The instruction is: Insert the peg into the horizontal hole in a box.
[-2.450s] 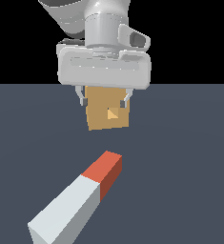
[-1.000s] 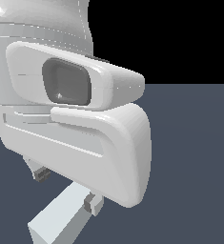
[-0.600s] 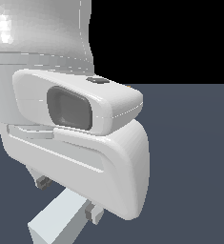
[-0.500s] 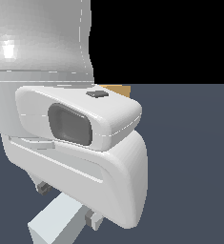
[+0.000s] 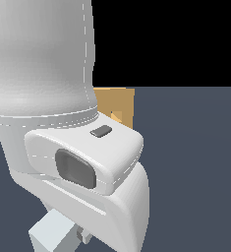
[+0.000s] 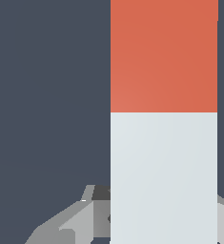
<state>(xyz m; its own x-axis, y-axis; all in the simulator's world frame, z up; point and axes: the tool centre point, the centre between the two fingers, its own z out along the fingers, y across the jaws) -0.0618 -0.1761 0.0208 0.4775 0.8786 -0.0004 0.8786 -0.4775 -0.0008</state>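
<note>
Peg [image 6: 163, 124] lying flat on dark slate floor [image 6: 46, 95], white body under the wrist, red end toward 12 o'clock; looks rigid, smooth-sided, likely light, best pinched across the white section near mid-length. Gripper [image 6: 163, 217] straddling the white part, contact unclear, so grip state cannot be told. Tan box [image 5: 118, 106] with hole [image 5: 117, 117] partly visible behind arm at 12 o'clock, well apart; black void beyond.
</note>
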